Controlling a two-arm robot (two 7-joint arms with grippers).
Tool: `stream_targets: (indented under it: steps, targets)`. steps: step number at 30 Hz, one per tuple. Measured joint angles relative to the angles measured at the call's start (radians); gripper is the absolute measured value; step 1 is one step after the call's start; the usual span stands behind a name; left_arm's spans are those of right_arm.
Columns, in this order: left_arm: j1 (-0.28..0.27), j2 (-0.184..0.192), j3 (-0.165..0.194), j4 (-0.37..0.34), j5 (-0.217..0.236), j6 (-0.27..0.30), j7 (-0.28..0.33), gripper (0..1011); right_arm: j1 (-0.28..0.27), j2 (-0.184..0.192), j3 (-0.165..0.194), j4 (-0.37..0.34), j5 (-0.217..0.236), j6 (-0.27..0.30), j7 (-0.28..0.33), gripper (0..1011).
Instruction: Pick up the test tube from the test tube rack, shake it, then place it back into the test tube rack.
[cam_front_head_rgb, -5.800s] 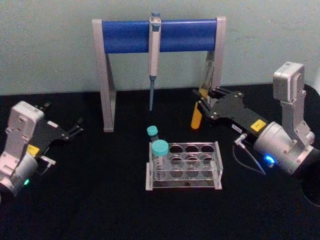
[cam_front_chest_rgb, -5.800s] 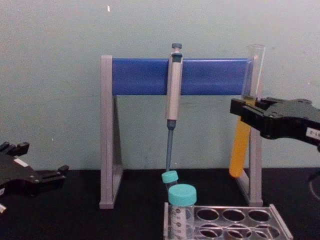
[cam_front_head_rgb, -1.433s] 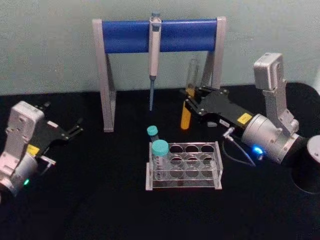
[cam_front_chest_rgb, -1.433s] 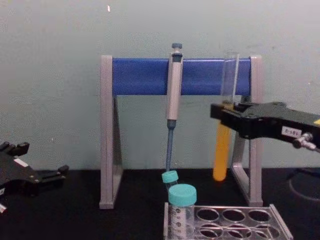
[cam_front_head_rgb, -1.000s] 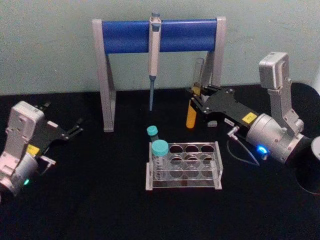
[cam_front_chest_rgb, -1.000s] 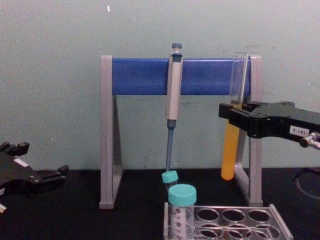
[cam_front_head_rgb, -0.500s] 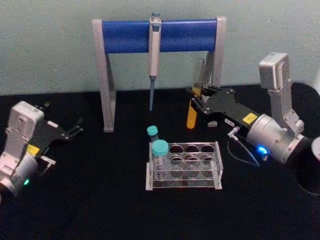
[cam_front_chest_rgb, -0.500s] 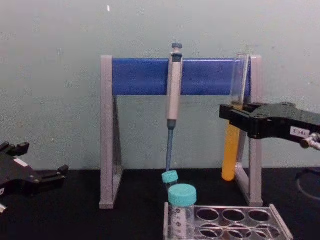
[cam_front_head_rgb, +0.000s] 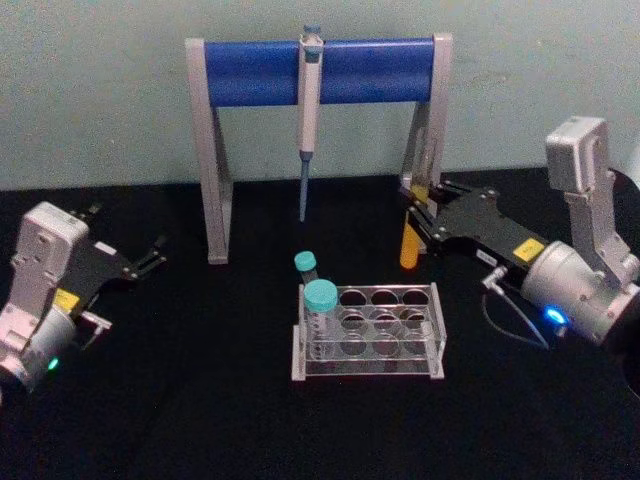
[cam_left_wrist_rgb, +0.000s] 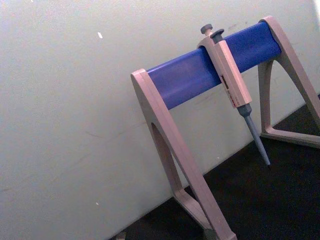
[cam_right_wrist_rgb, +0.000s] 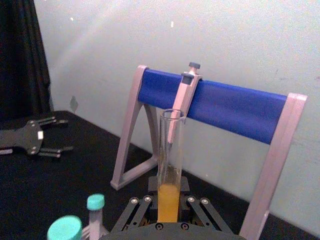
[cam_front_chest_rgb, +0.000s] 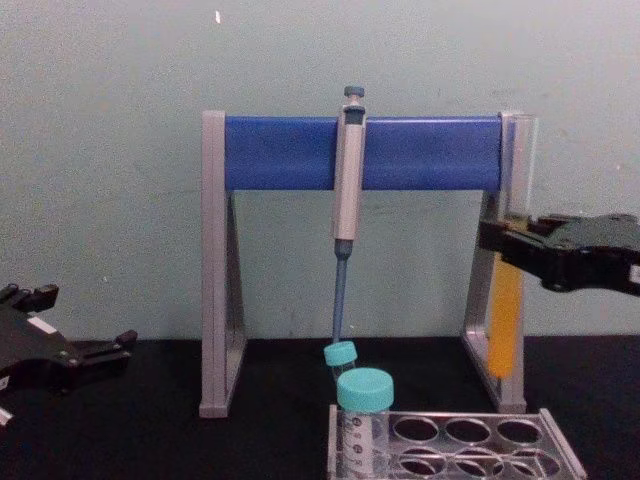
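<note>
My right gripper (cam_front_head_rgb: 413, 212) is shut on the test tube (cam_front_head_rgb: 409, 248) and holds it upright in the air, behind and above the right end of the test tube rack (cam_front_head_rgb: 437, 332). The chest view shows the test tube (cam_front_chest_rgb: 505, 325) with orange-yellow liquid in its lower half, hanging in front of the stand's right leg, clamped by the right gripper (cam_front_chest_rgb: 498, 240). Seen from the right wrist, the test tube (cam_right_wrist_rgb: 170, 165) rises from between the fingers. My left gripper (cam_front_head_rgb: 125, 237) rests open at the far left of the table.
Two teal-capped tubes (cam_front_head_rgb: 320, 297) stand in the left end of the rack (cam_front_chest_rgb: 548, 420). A blue-and-grey pipette stand (cam_front_head_rgb: 320, 70) spans the back, with a grey pipette (cam_front_head_rgb: 309, 110) hanging from it. The black table has free room on both sides of the rack.
The right gripper has carried the test tube to the right and slightly lower, after swinging left and right in the earlier frames. The left arm has not moved.
</note>
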Motion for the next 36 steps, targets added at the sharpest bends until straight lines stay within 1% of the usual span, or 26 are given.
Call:
stream_targets:
  steps: [3, 7, 9, 12, 13, 16, 17, 19, 20, 23, 25, 28, 32, 36]
  targets:
    - [0.0, 0.0, 0.0, 0.0, 0.0, 0.0, 0.0, 1001, -0.042, 0.025, 0.013, -0.051, 0.003, 0.015, -0.003, 229]
    - [0.0, 0.0, 0.0, 0.0, 0.0, 0.0, 0.0, 1001, -0.077, 0.045, 0.016, -0.093, 0.011, 0.029, 0.005, 229]
    - [0.0, 0.0, 0.0, 0.0, 0.0, 0.0, 0.0, 1001, -0.088, 0.052, 0.009, -0.111, 0.016, 0.035, 0.016, 229]
    - [0.0, 0.0, 0.0, 0.0, 0.0, 0.0, 0.0, 1001, -0.09, 0.052, -0.008, -0.119, 0.024, 0.037, 0.034, 229]
    - [0.0, 0.0, 0.0, 0.0, 0.0, 0.0, 0.0, 1001, -0.09, 0.052, -0.008, -0.119, 0.024, 0.037, 0.034, 229]
    - [0.0, 0.0, 0.0, 0.0, 0.0, 0.0, 0.0, 1001, -0.076, 0.044, -0.029, -0.113, 0.03, 0.036, 0.05, 229]
    - [0.0, 0.0, 0.0, 0.0, 0.0, 0.0, 0.0, 1001, -0.064, 0.036, -0.041, -0.102, 0.032, 0.033, 0.059, 229]
    - [0.0, 0.0, 0.0, 0.0, 0.0, 0.0, 0.0, 1002, -0.05, 0.028, -0.051, -0.09, 0.035, 0.028, 0.067, 229]
    - [0.0, 0.0, 0.0, 0.0, 0.0, 0.0, 0.0, 1001, -0.032, 0.017, -0.062, -0.074, 0.036, 0.021, 0.074, 229]
    - [0.0, 0.0, 0.0, 0.0, 0.0, 0.0, 0.0, 1001, -0.007, 0.002, -0.076, -0.048, 0.037, 0.011, 0.08, 229]
    - [0.0, 0.0, 0.0, 0.0, 0.0, 0.0, 0.0, 1001, 0.018, -0.013, -0.085, -0.019, 0.037, 0.0, 0.082, 229]
    - [0.0, 0.0, 0.0, 0.0, 0.0, 0.0, 0.0, 1001, 0.053, -0.035, -0.088, 0.027, 0.036, -0.017, 0.074, 229]
    - [0.0, 0.0, 0.0, 0.0, 0.0, 0.0, 0.0, 1001, 0.068, -0.043, -0.083, 0.05, 0.035, -0.023, 0.06, 229]
    - [0.0, 0.0, 0.0, 0.0, 0.0, 0.0, 0.0, 1001, 0.073, -0.043, -0.067, 0.062, 0.032, -0.026, 0.041, 229]
